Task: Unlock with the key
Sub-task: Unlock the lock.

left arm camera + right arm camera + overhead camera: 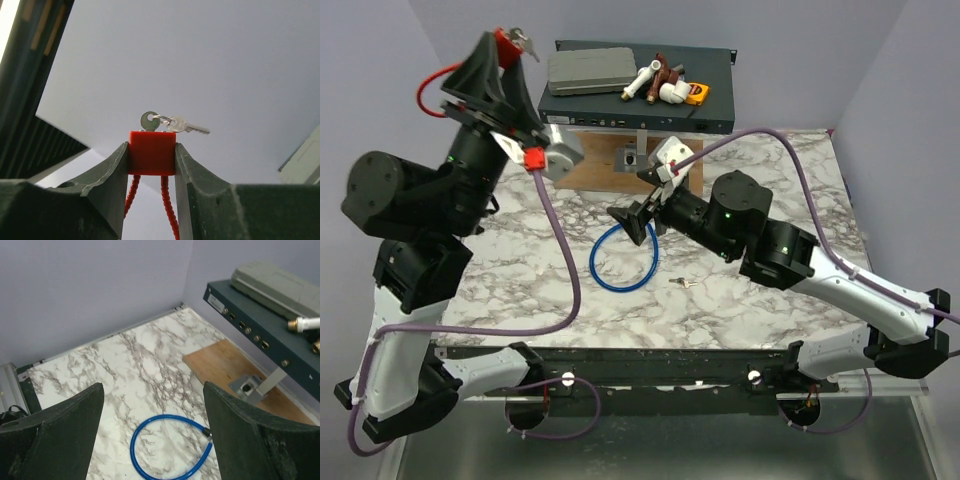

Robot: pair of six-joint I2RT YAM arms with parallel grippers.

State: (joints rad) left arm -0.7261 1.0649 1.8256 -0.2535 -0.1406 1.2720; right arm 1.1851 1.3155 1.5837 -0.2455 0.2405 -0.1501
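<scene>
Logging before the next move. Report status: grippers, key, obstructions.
Left gripper shut on red strap block, up high. Key rides on top, clear of the fingers. Right gripper open, empty, above blue cable. No obstruction seen.

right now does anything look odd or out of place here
The left gripper clamps the red block, not the key, which is stuck in the top of it. A small silver piece, maybe another key, lies on the marble beside the blue cable.
</scene>
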